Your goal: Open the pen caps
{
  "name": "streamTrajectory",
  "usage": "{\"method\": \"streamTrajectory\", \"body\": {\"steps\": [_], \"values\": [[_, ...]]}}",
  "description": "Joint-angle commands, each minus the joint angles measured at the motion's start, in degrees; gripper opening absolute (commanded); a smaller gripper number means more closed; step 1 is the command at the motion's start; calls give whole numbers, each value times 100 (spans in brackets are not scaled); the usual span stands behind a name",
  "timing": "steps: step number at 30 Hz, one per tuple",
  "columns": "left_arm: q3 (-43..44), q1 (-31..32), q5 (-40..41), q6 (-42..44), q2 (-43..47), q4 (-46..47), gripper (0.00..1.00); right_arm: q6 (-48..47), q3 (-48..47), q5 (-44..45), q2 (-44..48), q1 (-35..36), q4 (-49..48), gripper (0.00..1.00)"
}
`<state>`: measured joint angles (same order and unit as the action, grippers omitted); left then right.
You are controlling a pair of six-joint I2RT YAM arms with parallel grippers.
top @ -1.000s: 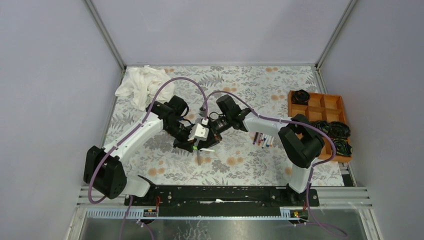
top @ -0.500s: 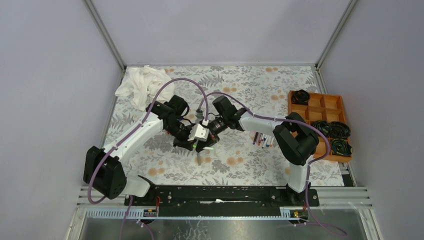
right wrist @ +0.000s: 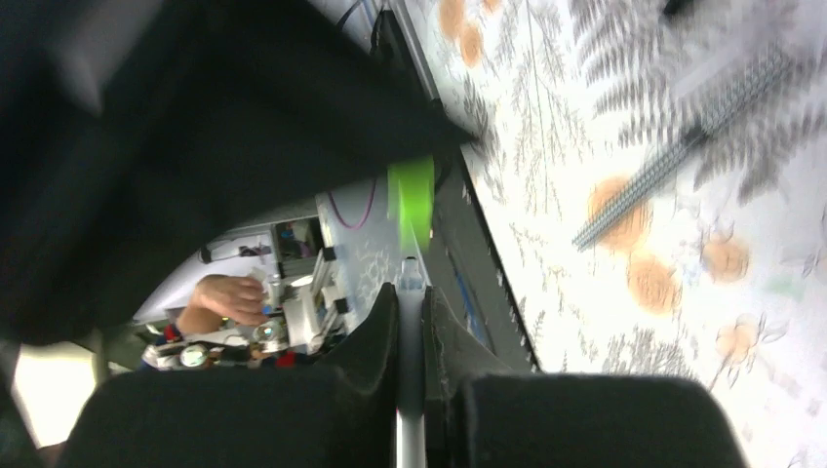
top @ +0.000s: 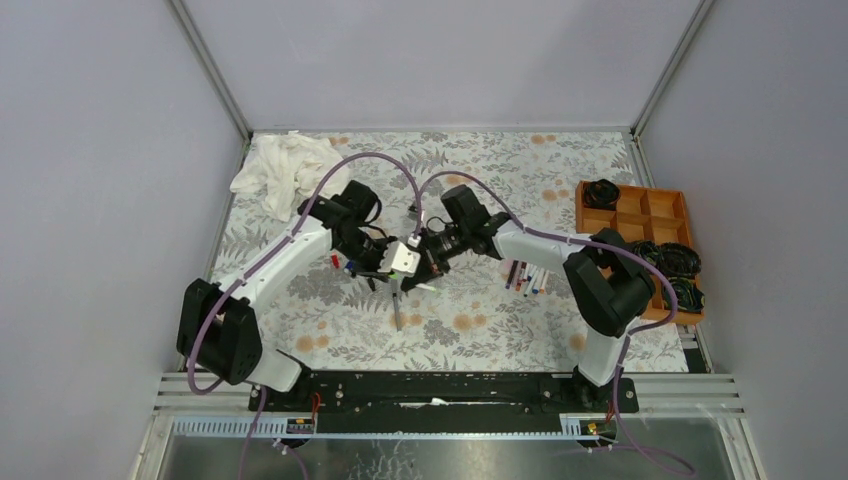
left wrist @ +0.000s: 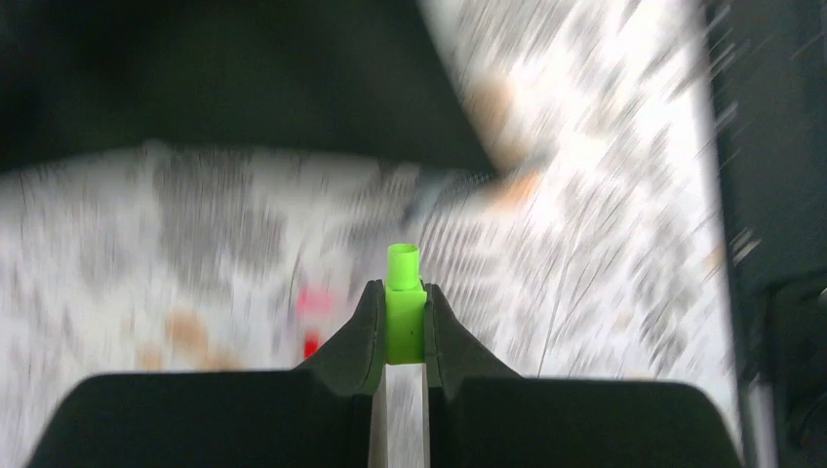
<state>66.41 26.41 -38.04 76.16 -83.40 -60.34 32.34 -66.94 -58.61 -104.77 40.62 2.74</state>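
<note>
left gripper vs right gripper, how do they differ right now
The left gripper pinches the short green cap; the right gripper pinches a thin pale pen by its barrel. From above, the left gripper reaches in from the left and the right gripper from the right, meeting nose to nose. Shared: both have dark fingers and both are shut on something. Whether cap and pen are apart is unclear.

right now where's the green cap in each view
top external: a small green spot where the grippers meet mid-table
left wrist: green cap centre, pinched by the left gripper
right wrist: upper centre, blurred, past the right gripper clamping the pen
shared landmark: floral cloth
</note>
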Motion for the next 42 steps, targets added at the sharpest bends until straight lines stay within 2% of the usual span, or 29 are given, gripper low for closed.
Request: {"method": "streamTrajectory", "body": {"steps": [1,7,11,16,21,29,31,33,37,38,39,42], "values": [[-5,-812,1804,315,-151,-9,0,-182,670,-123,447,-131,1264,0],[-224,-1079,2111,369,-131,333,0,-93,988,57,637,-160,1164,0],[-270,-1086,1771,-15,-186,653,0,-88,936,519,839,-326,1196,0],[-516,-1144,1555,-1040,-553,1686,1,-174,806,3004,1340,-743,1816,0],[-525,-1229,1609,-1900,-1159,2300,10,-90,832,5572,1831,-854,2299,0],[-626,-1245,1749,-2314,-1568,2804,22,302,1021,8483,1820,-1012,2581,0],[-579,-1244,1774,-2413,-1611,2786,29,378,1024,8964,1697,-1012,2649,0],[-480,-1244,1759,-2492,-1630,2649,40,387,1033,9249,1600,-1012,2634,0],[-310,-1244,1615,-2621,-1436,2447,59,385,999,9503,1413,-1023,2560,0],[-258,-1244,1556,-2671,-1371,2397,72,359,998,9474,1351,-1036,2483,1],[-195,-1244,1516,-2704,-1290,2364,95,345,986,9454,1278,-1060,2465,3],[-27,-1244,1418,-2868,-1043,2245,99,377,974,9360,1069,-1144,2439,9]]}}
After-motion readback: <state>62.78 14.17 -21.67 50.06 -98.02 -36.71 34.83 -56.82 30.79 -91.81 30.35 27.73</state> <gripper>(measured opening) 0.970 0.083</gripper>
